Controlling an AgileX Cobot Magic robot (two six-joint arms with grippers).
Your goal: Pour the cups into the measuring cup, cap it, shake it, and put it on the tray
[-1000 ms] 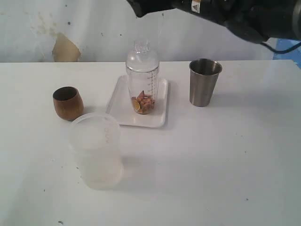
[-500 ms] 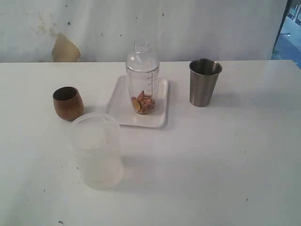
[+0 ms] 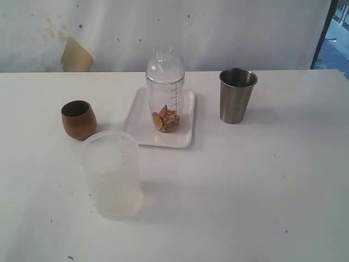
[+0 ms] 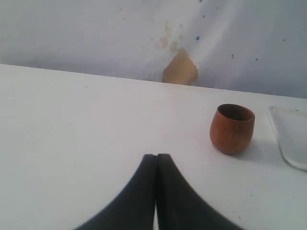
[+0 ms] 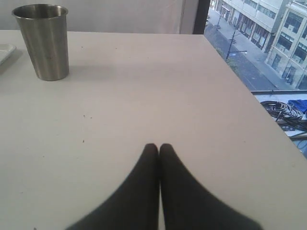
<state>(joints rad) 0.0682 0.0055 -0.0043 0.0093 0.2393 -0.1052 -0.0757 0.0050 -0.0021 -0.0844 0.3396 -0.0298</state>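
Measuring cup [image 3: 165, 93] is standing upright on the tray [image 3: 139, 131], with its domed cap [image 3: 164, 61] sitting on top and brownish pieces lying at its bottom. Judging from that, the pouring, capping and setting-down are looking done, so the step in hand is simply parking the arms. Doing it well is coming down to keeping both grippers well apart from the tray, so nothing is nudging the tall cylinder. The left gripper [image 4: 156, 160] is pressing its jaws together on nothing, pointing over the table [image 3: 262, 185] toward the wooden cup [image 4: 232, 128]. The right gripper [image 5: 159, 149] is likewise clenched and empty, with the steel tumbler [image 5: 43, 40] well apart from it. Counting: 1 measuring cup, 1 tray, 2 cups flanking it, 1 frosted tub [image 3: 112, 174] sitting nearer the camera, 2 grippers.
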